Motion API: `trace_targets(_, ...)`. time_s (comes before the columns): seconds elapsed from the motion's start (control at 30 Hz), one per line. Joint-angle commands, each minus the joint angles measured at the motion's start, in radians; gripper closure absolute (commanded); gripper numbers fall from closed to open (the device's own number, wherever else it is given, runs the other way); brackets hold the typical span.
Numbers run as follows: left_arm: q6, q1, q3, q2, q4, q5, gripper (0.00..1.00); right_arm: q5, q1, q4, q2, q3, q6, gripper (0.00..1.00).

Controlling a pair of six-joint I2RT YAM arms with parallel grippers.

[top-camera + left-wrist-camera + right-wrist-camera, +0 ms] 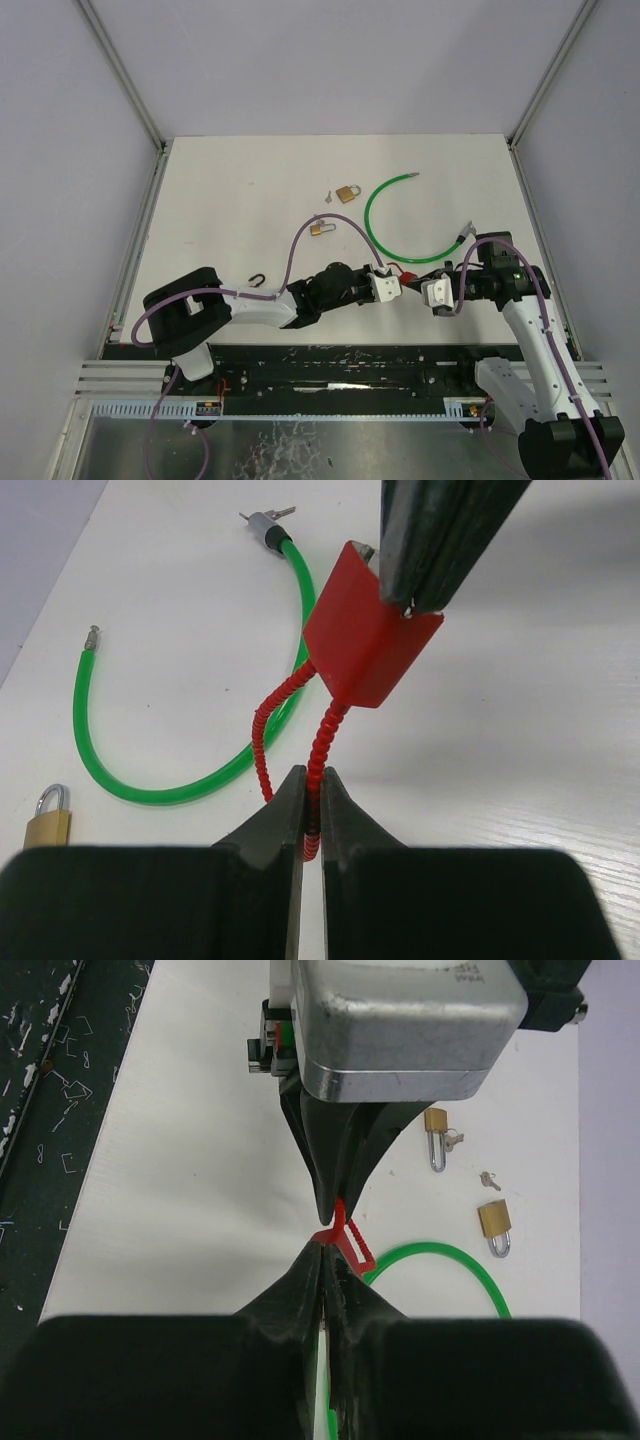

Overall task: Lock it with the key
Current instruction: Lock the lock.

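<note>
Key pinched in right hand (pixel 325 1255) at red lock body, its cable (pixel 325 730) clamped in left hand (pixel 311 785).

Nothing readable from my end, honestly. Closest I get is a small raised mark on the silver housing (pixel 410 1030) of the left gripper (pixel 336 1200) in the right wrist view. It's cut off by the top edge and too blurry to make out. The brass padlocks (pixel 494 1220) further out are too small to catch any brand.
</note>
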Motion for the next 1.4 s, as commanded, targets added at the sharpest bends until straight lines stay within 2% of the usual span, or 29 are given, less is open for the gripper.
trace_targets(0.0, 0.015, -0.006, 0.026, -0.006, 0.07, 0.013, 1.0, 0.003, 0.01, 0.019, -0.011, 0.008, 0.017, 0.95)
trace_targets(0.1, 0.005, -0.005, 0.031, -0.003, 0.063, 0.005, 1.0, -0.017, 0.01, 0.011, -0.035, 0.029, 0.049, 1.0)
trace_targets(0.27, -0.019, 0.002, 0.031, -0.006, 0.065, -0.003, 1.0, -0.046, 0.009, -0.006, -0.09, 0.045, 0.076, 1.0)
trace_targets(0.67, -0.097, 0.045, 0.017, -0.035, 0.087, 0.012, 1.0, 0.054, 0.006, 0.063, -0.219, -0.009, 0.224, 0.99)
trace_targets(0.7, -0.093, 0.045, 0.015, -0.036, 0.089, 0.008, 1.0, 0.064, 0.006, 0.084, -0.228, -0.014, 0.27, 0.98)
trace_targets(0.73, -0.087, 0.045, 0.011, -0.036, 0.094, 0.002, 1.0, 0.078, 0.006, 0.126, -0.238, -0.018, 0.386, 0.98)
trace_targets(0.83, -0.066, 0.038, -0.006, -0.043, 0.125, -0.029, 1.0, 0.16, -0.001, 0.358, -0.242, -0.033, 0.841, 0.93)
trace_targets(0.87, -0.049, 0.031, -0.013, -0.044, 0.142, -0.054, 1.0, 0.166, -0.011, 0.426, -0.237, -0.035, 0.95, 0.86)
trace_targets(0.93, 0.003, 0.006, -0.025, -0.037, 0.191, -0.119, 1.0, 0.058, -0.059, 0.484, -0.217, -0.036, 1.122, 0.61)
trace_targets(0.97, 0.034, -0.008, -0.03, -0.029, 0.216, -0.161, 1.0, 0.0, -0.091, 0.527, -0.203, -0.038, 1.219, 0.53)
trace_targets(1.0, 0.058, -0.021, -0.034, -0.021, 0.243, -0.201, 1.0, -0.054, -0.126, 0.58, -0.19, -0.044, 1.348, 0.49)
trace_targets(1.07, 0.104, -0.041, -0.042, -0.007, 0.295, -0.275, 1.0, -0.095, -0.19, 0.687, -0.157, -0.056, 1.591, 0.49)
trace_targets(1.13, 0.134, -0.053, -0.052, 0.006, 0.347, -0.332, 1.0, -0.095, -0.222, 0.726, -0.106, -0.052, 1.747, 0.53)
trace_targets(1.37, 0.151, -0.061, -0.042, 0.026, 0.365, -0.384, 1.0, -0.103, -0.229, 0.665, 0.051, -0.043, 1.814, 0.64)
